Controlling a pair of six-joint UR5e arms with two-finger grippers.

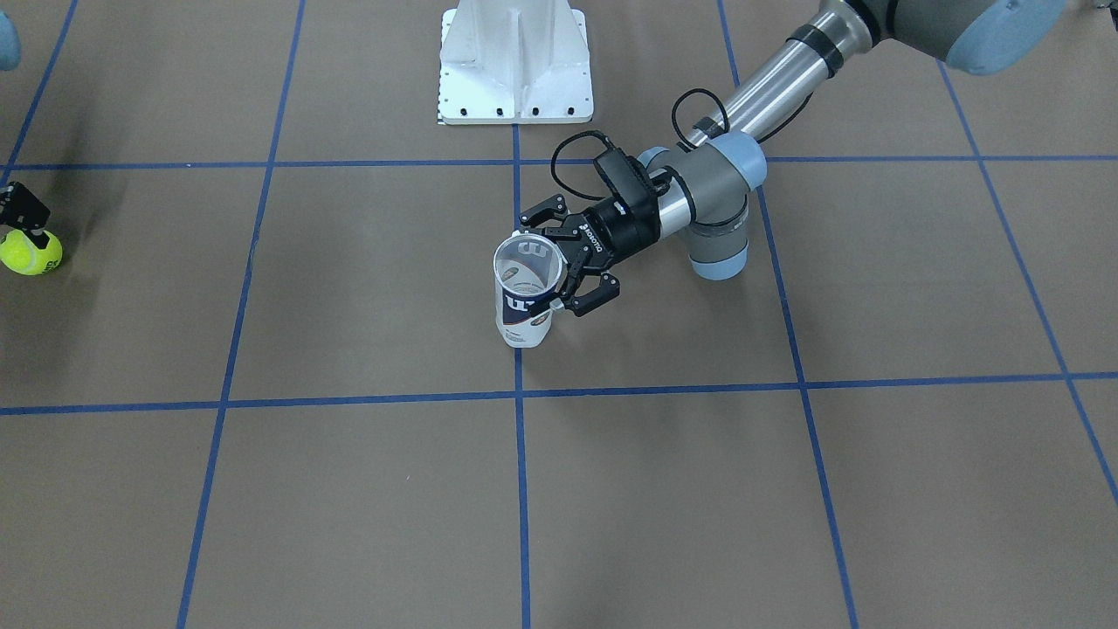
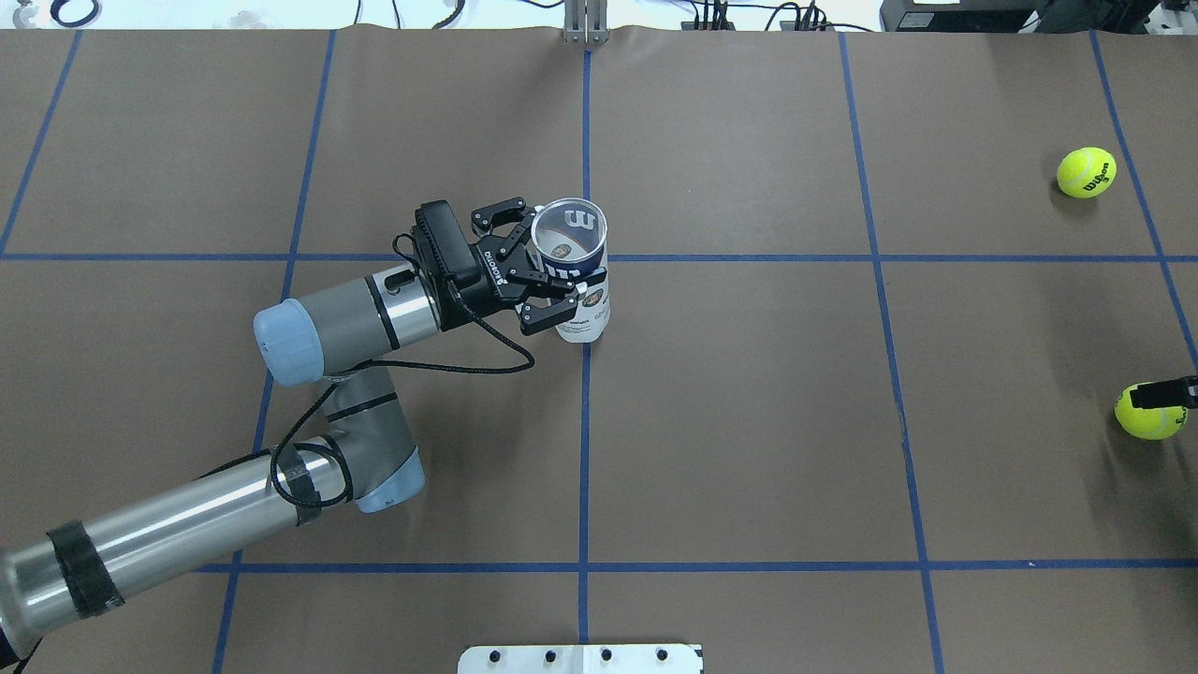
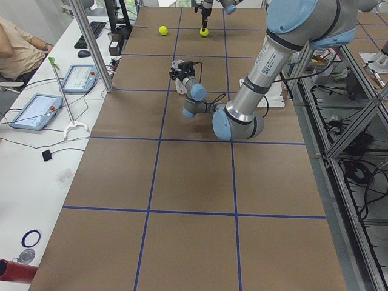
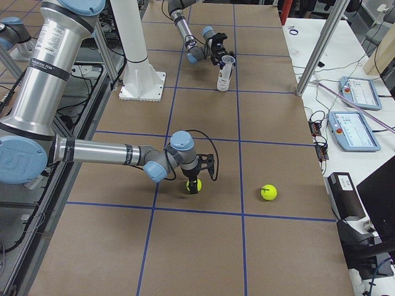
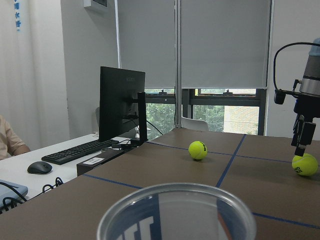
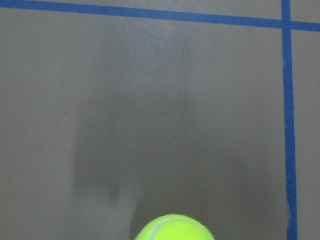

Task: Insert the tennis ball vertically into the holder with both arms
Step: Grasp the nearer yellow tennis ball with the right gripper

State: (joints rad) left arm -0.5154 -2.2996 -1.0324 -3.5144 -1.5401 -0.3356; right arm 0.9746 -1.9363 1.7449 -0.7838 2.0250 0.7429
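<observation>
The holder (image 2: 573, 271), a clear can with a white and navy label, stands upright at the table's middle, mouth up. It also shows in the front view (image 1: 526, 293). My left gripper (image 2: 535, 262) is open and level beside it, one finger on each side of the upper can. The left wrist view shows the can's rim (image 5: 176, 212) just below the camera. A tennis ball (image 2: 1149, 413) lies on the table at the right edge. My right gripper (image 1: 33, 229) points down at its top. The gripper is open. The ball shows in the right wrist view (image 6: 172, 228).
A second tennis ball (image 2: 1086, 172) lies at the far right, apart from both grippers. The white pedestal base (image 1: 515, 61) stands at the robot's side of the table. Blue tape lines mark a grid on the brown table (image 2: 749, 421).
</observation>
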